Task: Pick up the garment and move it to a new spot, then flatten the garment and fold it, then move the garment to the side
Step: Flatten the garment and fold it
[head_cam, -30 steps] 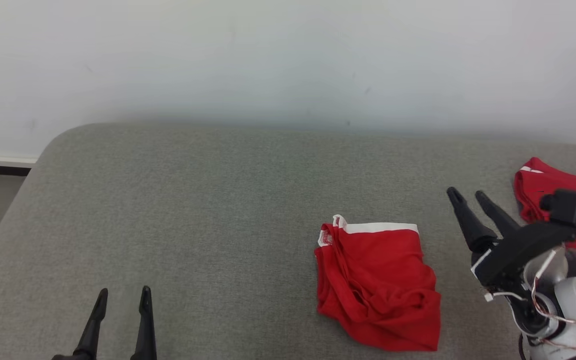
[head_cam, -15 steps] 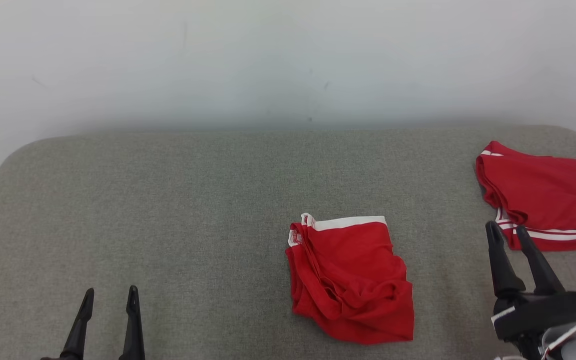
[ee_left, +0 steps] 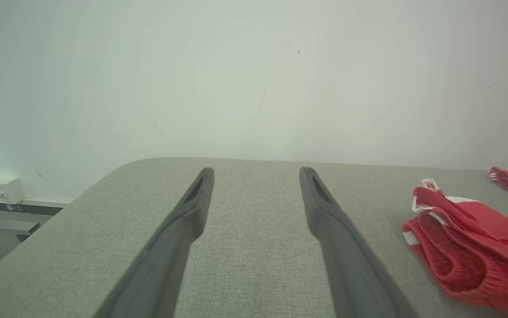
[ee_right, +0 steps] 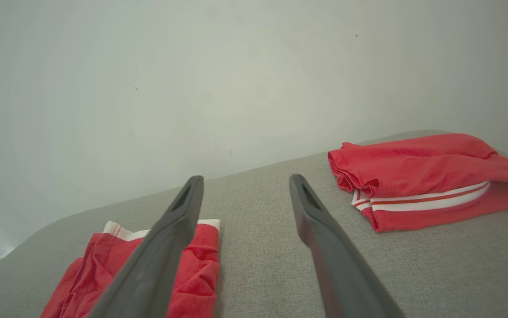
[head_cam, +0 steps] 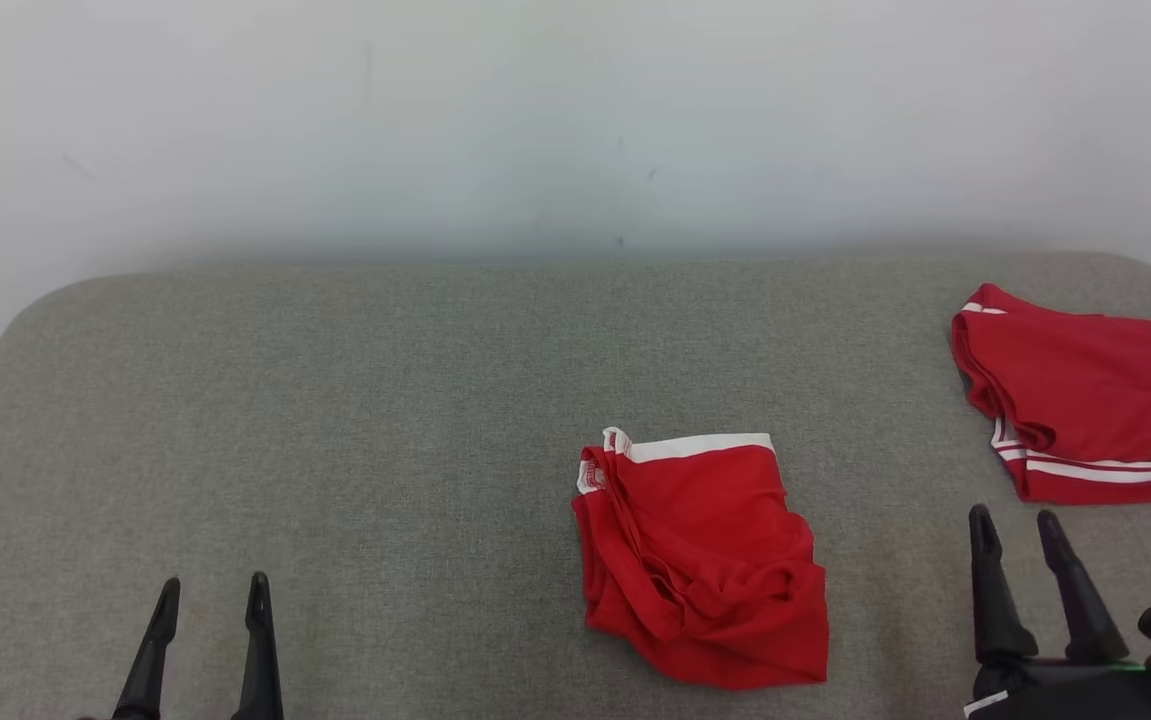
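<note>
Lying rumpled, red garment (head_cam: 705, 560), grey woven cushion (head_cam: 385, 400), left tool (head_cam: 213, 583) apart, right tool (head_cam: 1013, 515) apart

The left gripper (head_cam: 213, 583) and right gripper (head_cam: 1013, 515) each bear two long, tapering, matte dark-grey fingers (ee_left: 192, 212) — slotted near the tip — the right's base (head_cam: 1045, 690) black, white-edged.

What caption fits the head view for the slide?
Open left gripper and right gripper flank crumpled red shorts on grey cushion; folded red garment far right.
</note>
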Tool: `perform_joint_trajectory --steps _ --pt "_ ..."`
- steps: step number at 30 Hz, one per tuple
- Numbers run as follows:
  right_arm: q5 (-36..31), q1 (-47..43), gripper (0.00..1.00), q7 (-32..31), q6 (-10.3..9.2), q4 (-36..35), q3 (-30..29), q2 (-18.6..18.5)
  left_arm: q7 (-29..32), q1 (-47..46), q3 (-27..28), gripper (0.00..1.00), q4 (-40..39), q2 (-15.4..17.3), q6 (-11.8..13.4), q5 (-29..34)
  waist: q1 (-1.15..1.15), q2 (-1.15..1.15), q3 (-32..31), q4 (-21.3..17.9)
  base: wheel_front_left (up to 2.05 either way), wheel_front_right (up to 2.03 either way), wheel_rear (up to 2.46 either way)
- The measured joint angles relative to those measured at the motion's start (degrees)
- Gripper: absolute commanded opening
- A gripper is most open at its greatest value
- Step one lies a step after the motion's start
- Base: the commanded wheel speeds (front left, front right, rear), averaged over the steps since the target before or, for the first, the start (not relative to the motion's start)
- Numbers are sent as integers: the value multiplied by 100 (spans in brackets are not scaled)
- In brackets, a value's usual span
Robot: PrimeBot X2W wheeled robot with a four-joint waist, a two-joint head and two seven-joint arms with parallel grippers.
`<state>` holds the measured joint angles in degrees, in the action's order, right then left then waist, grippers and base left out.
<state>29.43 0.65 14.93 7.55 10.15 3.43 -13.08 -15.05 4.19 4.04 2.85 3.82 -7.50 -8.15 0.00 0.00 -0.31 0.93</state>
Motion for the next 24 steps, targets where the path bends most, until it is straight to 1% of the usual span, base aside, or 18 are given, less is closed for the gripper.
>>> perform_joint_trajectory --steps 2,7,12,16,17,18,19,22,23,24 --pt "-103 -78 100 1 -1 -43 -49 147 0 19 5 100 -1 2 0 18 0 0 -5 13 0 0 0" --pt "-591 -183 100 1 -1 -18 49 155 0 22 -11 100 19 3 0 18 0 0 -22 60 0 0 0" --pt "-677 -100 100 4 -1 180 222 185 0 20 -44 100 35 -1 0 18 0 0 -37 155 0 0 0" --pt "-687 313 100 5 -1 572 505 88 0 10 -87 100 42 -2 0 18 0 0 -28 256 0 0 0" --pt "-681 430 49 5 -1 728 586 66 0 5 -104 100 47 -1 0 18 0 0 -24 285 0 0 0" --pt "-680 557 41 2 0 909 700 30 0 -5 -114 100 51 -3 0 18 0 0 -19 316 0 0 0" --pt "-675 683 0 -1 0 1063 778 5 0 -14 -140 100 53 -1 0 18 0 0 -14 349 0 0 0" --pt "-625 1088 0 -78 -1 1596 996 -63 0 -60 -189 100 77 -4 0 16 0 0 4 461 0 0 0" --pt "-590 1320 0 -83 -1 1931 1129 -83 0 -78 -207 100 82 -9 0 15 0 0 18 545 0 0 0" --pt "-576 1406 0 -81 -1 2086 1185 -86 0 -78 -223 100 83 -10 0 15 1 0 24 587 0 0 0"
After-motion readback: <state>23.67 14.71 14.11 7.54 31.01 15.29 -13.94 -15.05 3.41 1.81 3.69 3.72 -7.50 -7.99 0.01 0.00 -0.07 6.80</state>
